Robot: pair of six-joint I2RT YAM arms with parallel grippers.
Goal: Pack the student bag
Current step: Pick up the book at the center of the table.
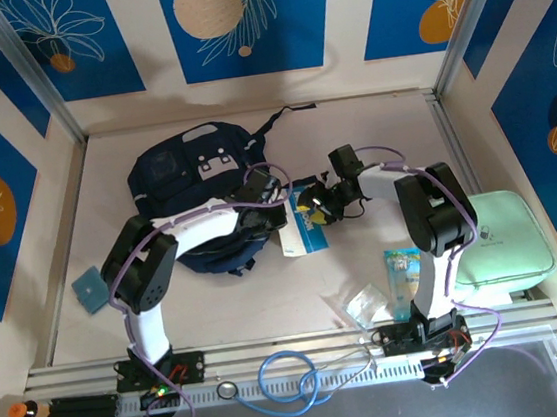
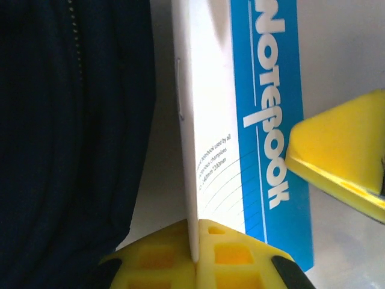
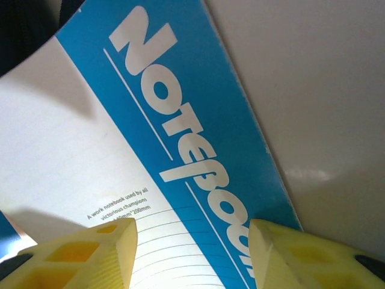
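The student bag [image 1: 200, 182], dark navy with black straps, lies at the back left of the table; its fabric fills the left of the left wrist view [image 2: 66, 132]. A blue and white notebook [image 1: 304, 230] sits just to its right. My left gripper [image 2: 197, 248] is shut on the notebook's [image 2: 252, 120] thin white edge, beside the bag [image 1: 285, 208]. My right gripper [image 3: 192, 253] stands open over the notebook's [image 3: 150, 132] cover, one yellow fingertip [image 3: 114, 247] on each side of the printed title. One right finger [image 2: 343, 156] also shows in the left wrist view.
A mint green zip case [image 1: 498, 236] lies at the right edge. A clear plastic bag [image 1: 362, 303] and a small blue packet [image 1: 404, 273] sit near the right arm's base. A teal card [image 1: 90, 288] lies at the left. A blue tube [image 1: 287, 374] coils along the front rail.
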